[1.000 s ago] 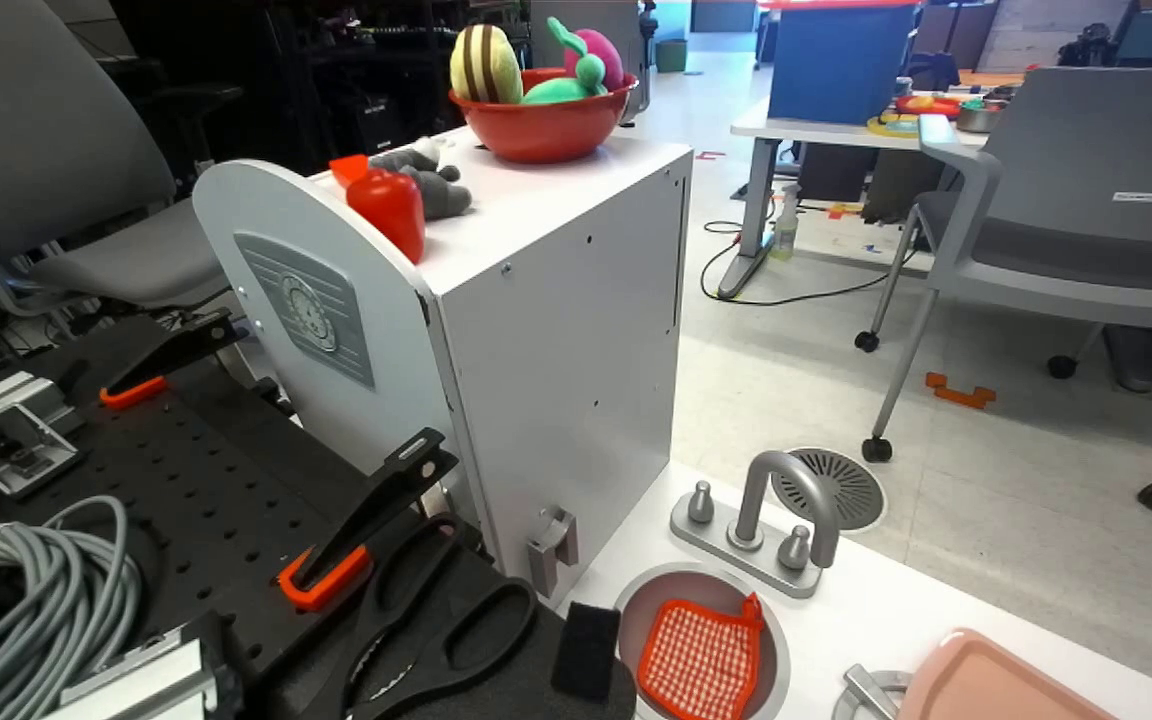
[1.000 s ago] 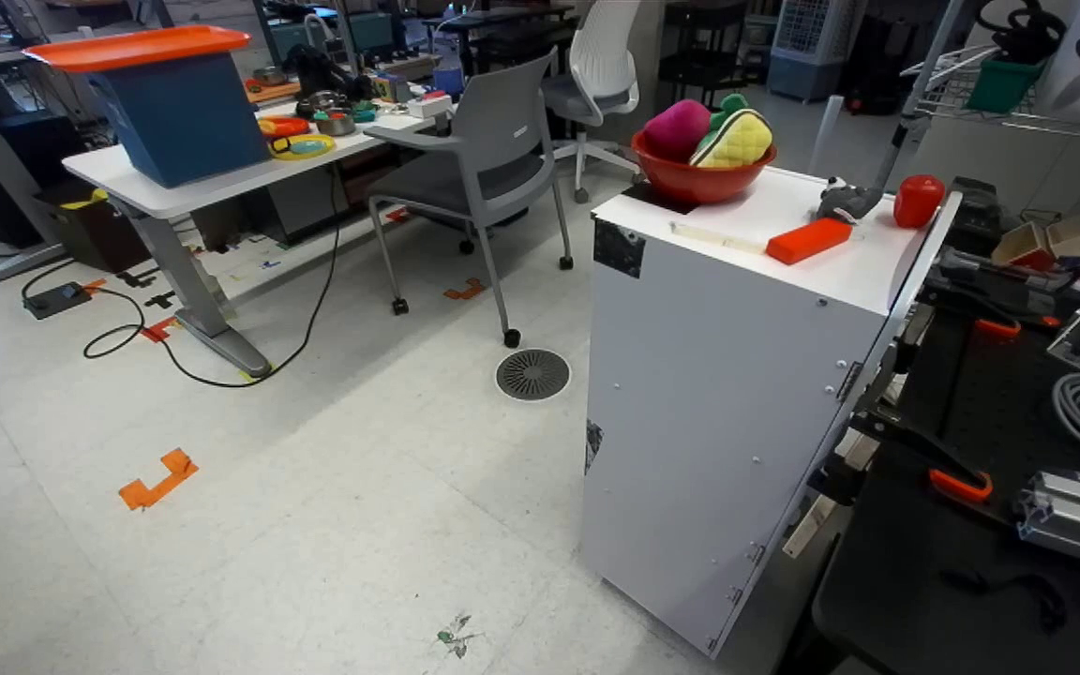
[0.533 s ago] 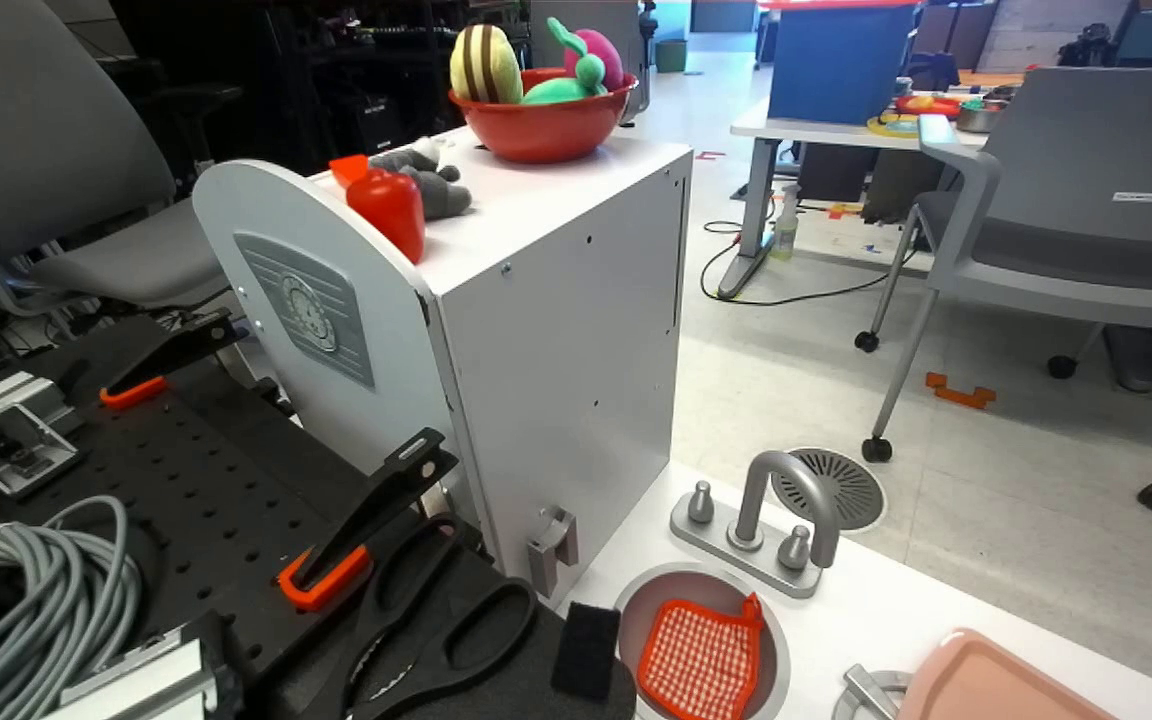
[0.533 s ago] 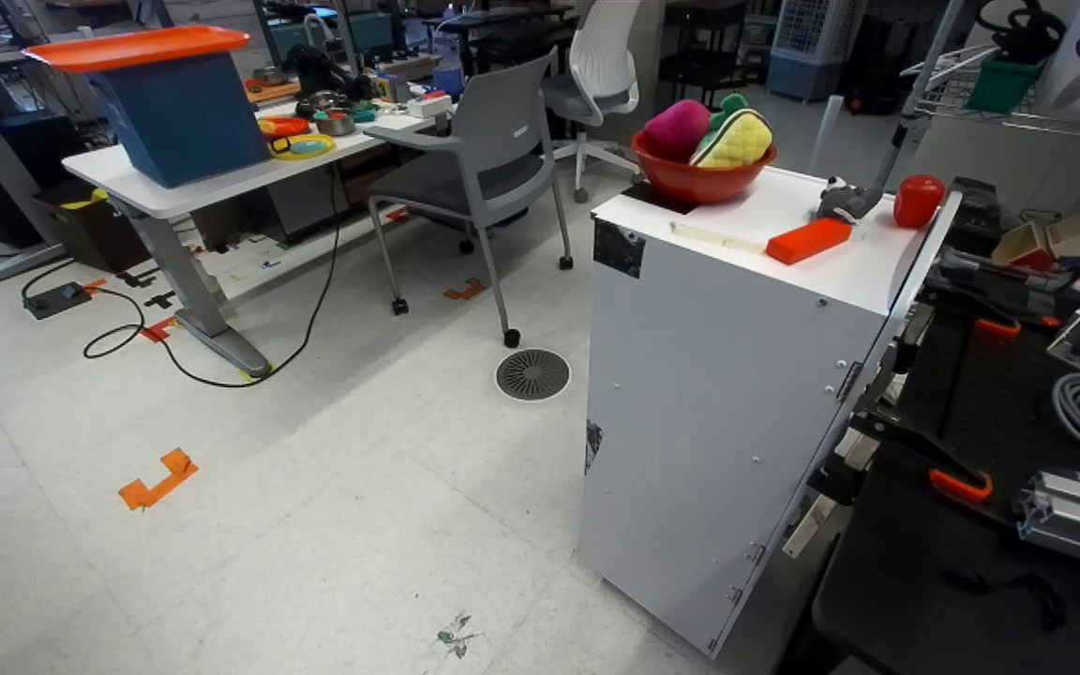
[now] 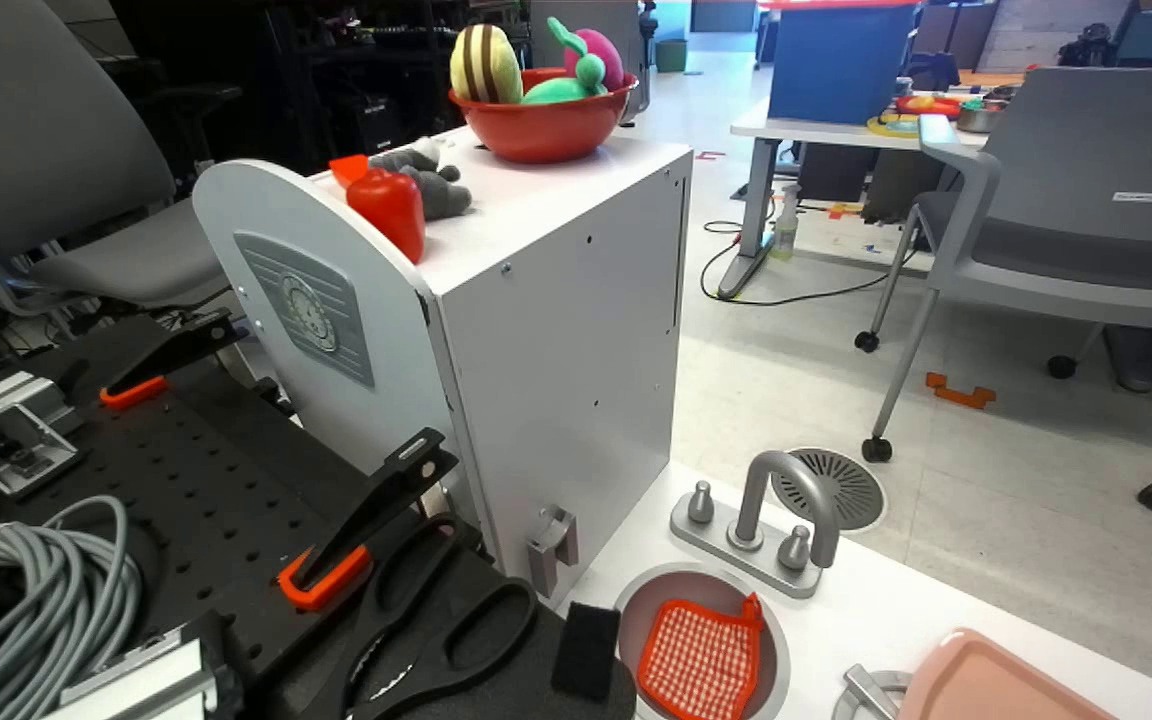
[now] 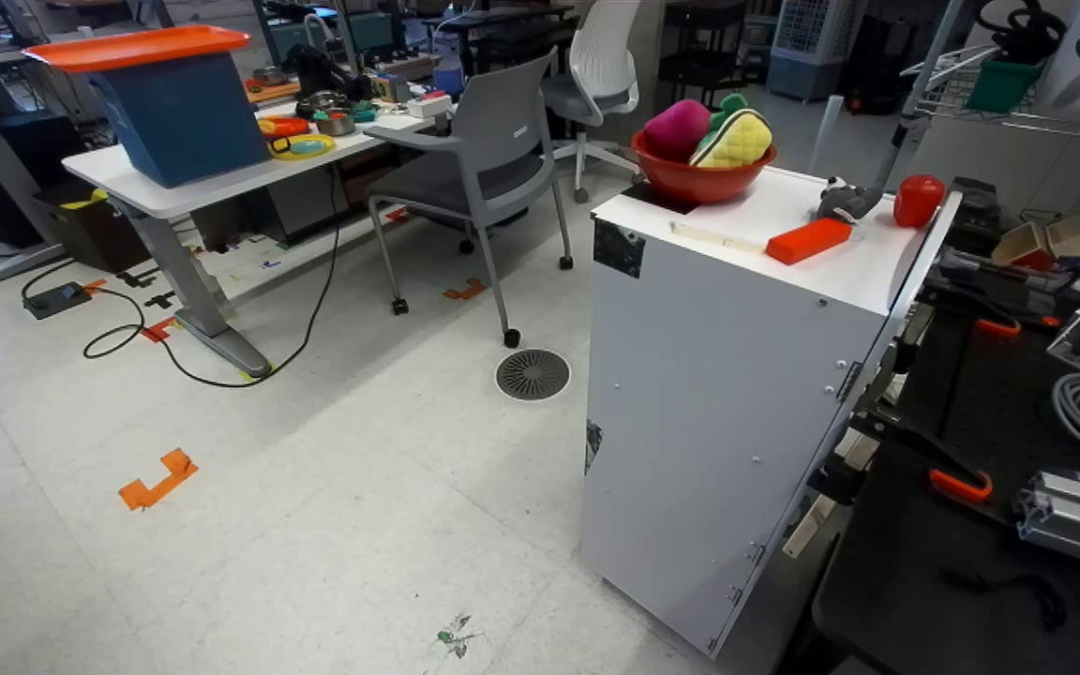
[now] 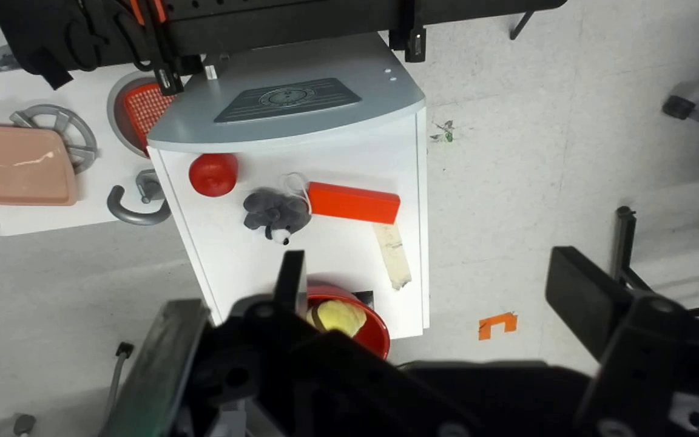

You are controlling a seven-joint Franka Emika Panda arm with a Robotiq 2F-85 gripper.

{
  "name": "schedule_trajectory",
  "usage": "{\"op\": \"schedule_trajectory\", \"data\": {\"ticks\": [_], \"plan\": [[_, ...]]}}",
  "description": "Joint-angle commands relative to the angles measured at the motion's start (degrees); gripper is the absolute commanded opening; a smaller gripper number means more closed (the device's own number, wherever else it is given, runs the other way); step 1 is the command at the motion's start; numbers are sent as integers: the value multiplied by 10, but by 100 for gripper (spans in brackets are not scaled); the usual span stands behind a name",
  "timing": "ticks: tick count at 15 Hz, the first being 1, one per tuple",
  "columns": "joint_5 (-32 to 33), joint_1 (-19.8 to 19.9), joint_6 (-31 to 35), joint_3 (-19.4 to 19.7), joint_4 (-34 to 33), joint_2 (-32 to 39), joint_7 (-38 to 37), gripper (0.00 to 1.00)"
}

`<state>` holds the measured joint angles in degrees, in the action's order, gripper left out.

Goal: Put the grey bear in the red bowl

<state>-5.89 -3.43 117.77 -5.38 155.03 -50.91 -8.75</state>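
The grey bear, a small grey soft toy with a white muzzle, lies on top of the white cabinet. It shows in both exterior views (image 5: 443, 195) (image 6: 847, 202) and in the wrist view (image 7: 280, 211). The glossy red bowl (image 5: 544, 132) stands at the cabinet top's other end, also seen in an exterior view (image 6: 701, 184). It holds a yellow striped toy, a green toy and a magenta toy. In the wrist view the bowl (image 7: 376, 338) is partly hidden by my gripper (image 7: 427, 264). My gripper is wide open and empty, above the scene, with the bear beyond its left finger.
A red pepper-like toy (image 7: 213, 175) and an orange-red block (image 7: 354, 203) lie close to the bear on the white cabinet (image 6: 727, 375). A rounded grey panel (image 7: 301, 115) rises at that end. A toy sink (image 5: 774, 640) with a faucet (image 5: 786, 500) stands beside the cabinet.
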Motion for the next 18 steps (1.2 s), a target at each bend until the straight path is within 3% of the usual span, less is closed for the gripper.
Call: {"op": "schedule_trajectory", "data": {"ticks": [1,8,13,18], "plan": [[13,24,-11,44,-65,86,48,100],[-62,20,-32,154,-174,263,173,100],[-66,35,-69,139,-234,356,171,100],[1,42,-88,106,-251,402,120,100]]}}
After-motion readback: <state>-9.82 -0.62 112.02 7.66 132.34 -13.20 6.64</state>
